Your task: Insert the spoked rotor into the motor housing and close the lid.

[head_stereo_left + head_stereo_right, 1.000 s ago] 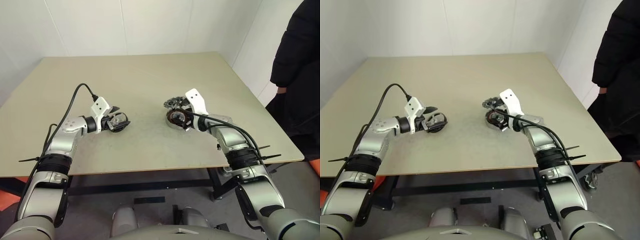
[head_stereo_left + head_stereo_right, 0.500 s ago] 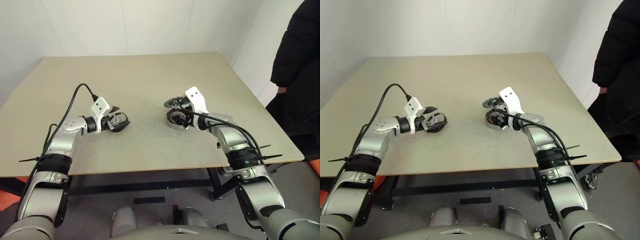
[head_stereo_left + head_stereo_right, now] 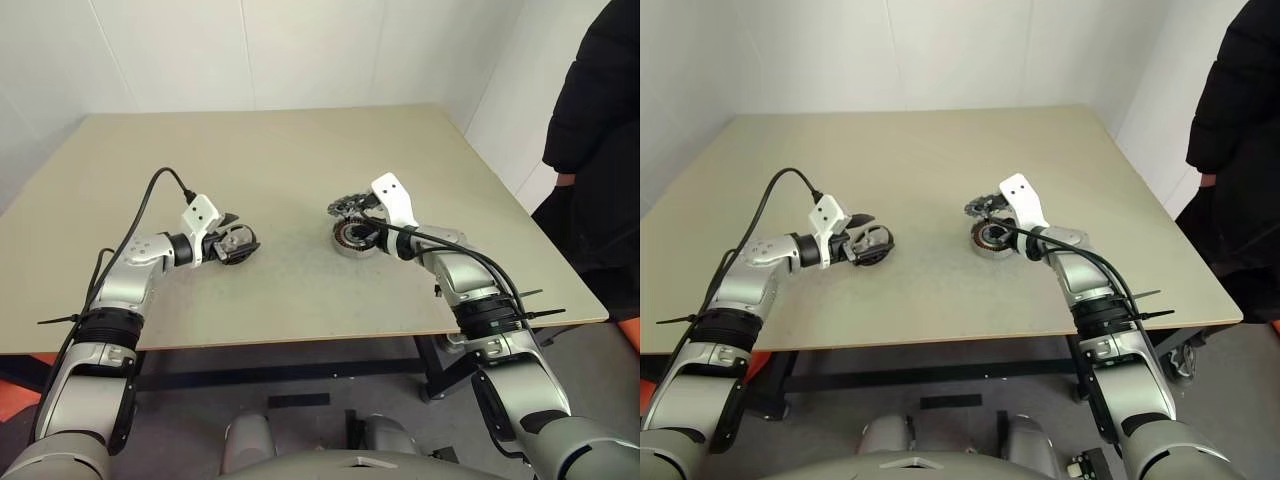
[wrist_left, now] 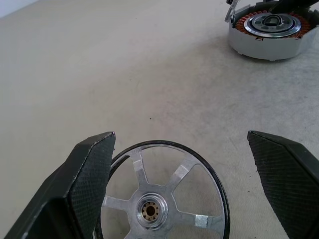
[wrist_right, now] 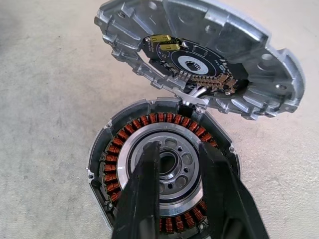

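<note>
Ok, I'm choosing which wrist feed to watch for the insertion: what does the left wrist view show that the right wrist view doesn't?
Left wrist view: the rotor, lying flat on the table inside the open left gripper.
Right wrist view: the lid, tilted open at the housing's rim with a circuit board on its inner face, and the right gripper low over the housing's hub.
Both: the housing with its copper windings, rotor not yet in, and the table.
</note>
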